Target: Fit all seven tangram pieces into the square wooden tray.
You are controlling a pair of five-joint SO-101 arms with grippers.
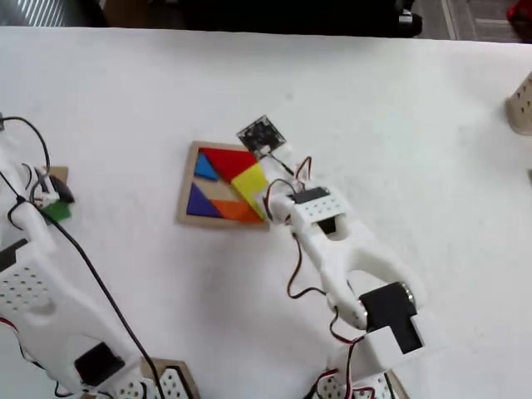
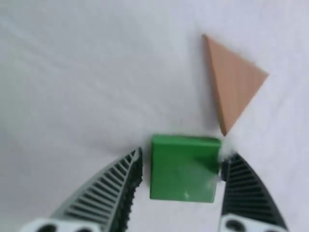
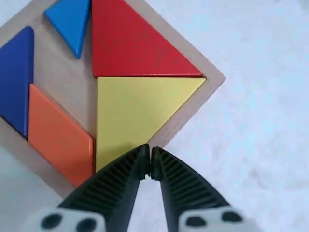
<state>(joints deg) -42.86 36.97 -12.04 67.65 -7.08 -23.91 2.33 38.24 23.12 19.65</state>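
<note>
Tray (image 3: 58, 77) sits mid-table with five pieces in it: red triangle (image 3: 130, 43), yellow triangle (image 3: 135, 111), light blue triangle (image 3: 72, 21), dark blue piece (image 3: 17, 77), orange parallelogram (image 3: 60, 137). My right pincer (image 3: 148, 162) is pressed together, tips over the yellow triangle's corner by the tray rim. Green square (image 2: 183, 166) and tan triangle (image 2: 236, 79) lie just beside each other, well left of the tray. My left pincer (image 2: 181, 163) is spread around the green square: one finger touching, the other just apart.
</note>
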